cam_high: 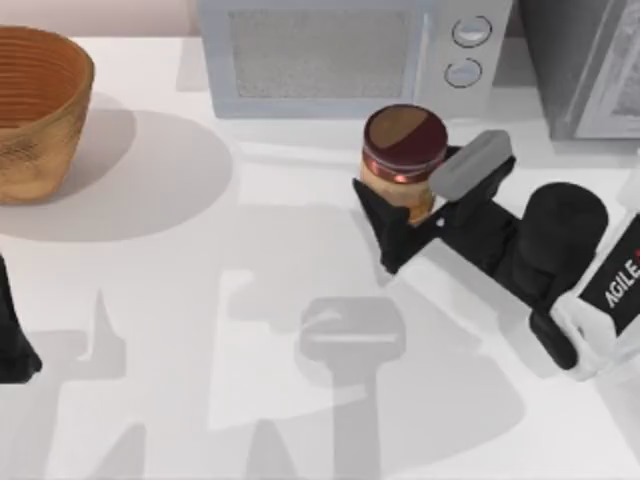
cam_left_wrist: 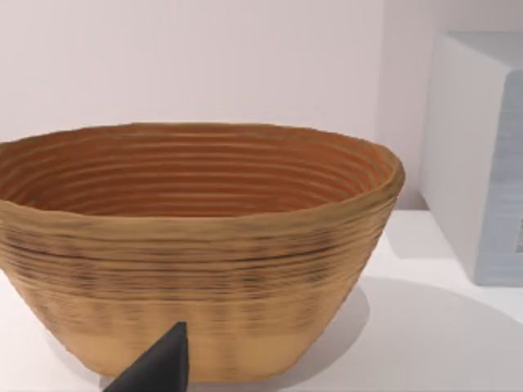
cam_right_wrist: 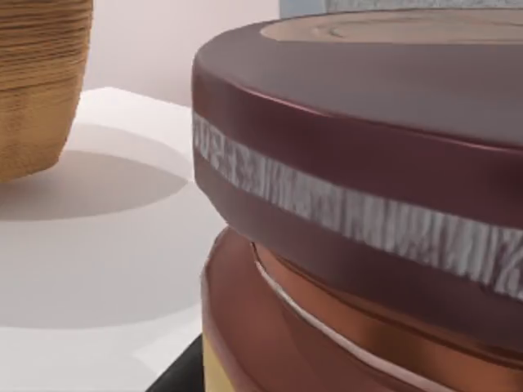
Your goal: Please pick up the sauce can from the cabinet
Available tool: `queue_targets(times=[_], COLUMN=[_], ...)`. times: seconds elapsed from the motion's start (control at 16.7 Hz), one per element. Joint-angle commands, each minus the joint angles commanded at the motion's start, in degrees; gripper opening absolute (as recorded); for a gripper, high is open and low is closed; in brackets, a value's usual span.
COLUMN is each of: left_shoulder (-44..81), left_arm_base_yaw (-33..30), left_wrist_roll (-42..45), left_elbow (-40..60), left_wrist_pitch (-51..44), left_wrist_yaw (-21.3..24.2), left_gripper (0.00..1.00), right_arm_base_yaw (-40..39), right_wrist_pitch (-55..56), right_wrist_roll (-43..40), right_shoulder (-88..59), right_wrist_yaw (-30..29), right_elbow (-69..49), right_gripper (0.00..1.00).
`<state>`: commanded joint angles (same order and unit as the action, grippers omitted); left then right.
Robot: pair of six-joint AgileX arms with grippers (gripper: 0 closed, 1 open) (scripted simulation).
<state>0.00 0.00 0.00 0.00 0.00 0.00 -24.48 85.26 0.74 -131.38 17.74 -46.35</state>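
The sauce can (cam_high: 403, 148) has a maroon-and-tan top and a dark red band over a tan body. It hangs upright in front of the microwave, above the table, and its shadow lies well below it in the top view. My right gripper (cam_high: 405, 190) is shut on the can's body, reaching in from the right. In the right wrist view the can (cam_right_wrist: 368, 171) is very close. The cabinet (cam_high: 585, 70) stands at the back right, apart from the can. My left arm (cam_high: 12, 340) is parked at the left edge, and one dark fingertip (cam_left_wrist: 162, 366) points at the basket.
A light grey microwave (cam_high: 340, 55) with two round knobs stands at the back centre, just behind the can. A woven brown basket (cam_high: 35, 110) sits at the back left, seen again in the left wrist view (cam_left_wrist: 196, 253). White tabletop (cam_high: 200, 400) stretches across the front.
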Motion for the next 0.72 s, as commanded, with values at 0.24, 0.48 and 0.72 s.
queue_targets(times=[0.24, 0.48, 0.72], left_shoulder=[0.00, 0.00, 0.00], left_arm_base_yaw=[0.00, 0.00, 0.00], left_wrist_roll=[0.00, 0.00, 0.00], left_elbow=[0.00, 0.00, 0.00], left_wrist_pitch=[0.00, 0.00, 0.00], left_wrist_yaw=[0.00, 0.00, 0.00], left_gripper=[1.00, 1.00, 1.00], right_arm_base_yaw=[0.00, 0.00, 0.00], right_wrist_pitch=[0.00, 0.00, 0.00], right_wrist_roll=[0.00, 0.00, 0.00], right_shoulder=[0.00, 0.00, 0.00], right_wrist_yaw=[0.00, 0.00, 0.00], right_elbow=[0.00, 0.00, 0.00], right_gripper=[0.83, 1.00, 1.00])
